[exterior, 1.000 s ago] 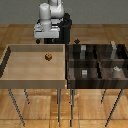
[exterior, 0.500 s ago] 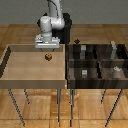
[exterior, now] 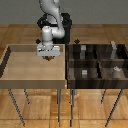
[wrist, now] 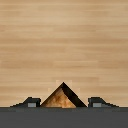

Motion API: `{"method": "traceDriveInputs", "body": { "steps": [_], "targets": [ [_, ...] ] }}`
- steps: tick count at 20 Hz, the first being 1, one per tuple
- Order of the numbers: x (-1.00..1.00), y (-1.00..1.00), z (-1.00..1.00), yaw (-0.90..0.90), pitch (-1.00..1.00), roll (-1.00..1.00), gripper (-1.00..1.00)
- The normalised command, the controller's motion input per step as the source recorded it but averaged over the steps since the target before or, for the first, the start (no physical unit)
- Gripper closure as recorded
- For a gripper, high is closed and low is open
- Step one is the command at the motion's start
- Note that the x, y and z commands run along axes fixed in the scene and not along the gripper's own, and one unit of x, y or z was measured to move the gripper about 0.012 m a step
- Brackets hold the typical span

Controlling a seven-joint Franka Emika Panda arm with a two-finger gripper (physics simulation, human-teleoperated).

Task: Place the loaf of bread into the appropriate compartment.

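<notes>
The loaf of bread [exterior: 49,59] is a tiny brown block on the floor of the light tan tray [exterior: 20,70]. My gripper [exterior: 48,55] hangs straight over it, very low. In the wrist view the loaf [wrist: 62,97] sits between my two fingertips [wrist: 31,103], with a small gap on each side, so the gripper [wrist: 65,103] is open around it. The near-left compartment [exterior: 79,79] of the dark-brown divided bin lies to the exterior view's right of the tray and holds a small grey block [exterior: 84,72].
The dark bin [exterior: 97,61] has thin dividers, and small grey blocks stand in its other sections [exterior: 116,70]. The tray has raised walls. Both stand on thin-legged tables over a wooden floor.
My gripper has come down from well above the tray to just over the loaf. The loaf has not moved.
</notes>
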Motion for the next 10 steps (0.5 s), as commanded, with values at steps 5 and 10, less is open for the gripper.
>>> {"method": "traceDriveInputs", "body": {
  "steps": [5, 10],
  "targets": [
    [0.0, 0.0, 0.4, 0.0, 0.0, 0.0, 1.0],
    [0.0, 0.0, 1.0, 0.0, 0.0, 0.0, 1.0]
  ]
}}
